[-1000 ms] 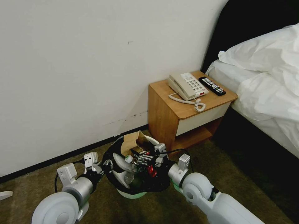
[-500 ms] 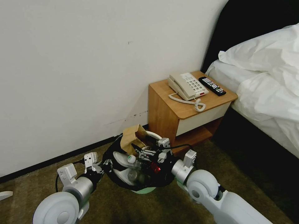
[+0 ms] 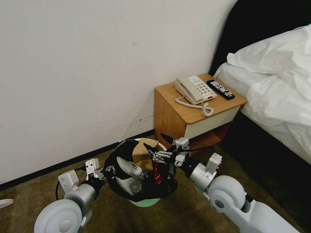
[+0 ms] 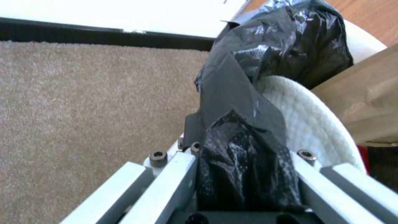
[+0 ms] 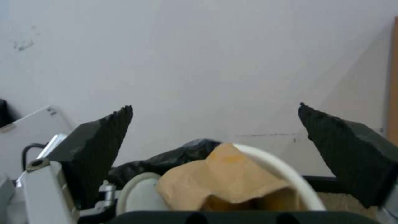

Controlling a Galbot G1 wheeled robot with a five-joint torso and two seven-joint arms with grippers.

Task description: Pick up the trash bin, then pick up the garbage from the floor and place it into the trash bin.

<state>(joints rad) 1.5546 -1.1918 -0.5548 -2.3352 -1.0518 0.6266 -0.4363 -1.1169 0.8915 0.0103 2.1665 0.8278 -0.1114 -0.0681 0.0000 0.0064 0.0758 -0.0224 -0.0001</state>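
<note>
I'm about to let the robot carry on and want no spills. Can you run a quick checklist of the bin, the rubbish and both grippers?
1. Left gripper clamped on the bin bag at the rim: ok.
2. Right gripper open and empty: ok.
3. Paper bag in the trash bin: ok, though it sticks up past the rim.
4. Slipper and bottle inside: ok.
5. Bin standing on the carpet or lifted: cannot tell.

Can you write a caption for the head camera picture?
Left gripper pinches the full bin by its rim; right gripper open above it, beside the nightstand.
</note>
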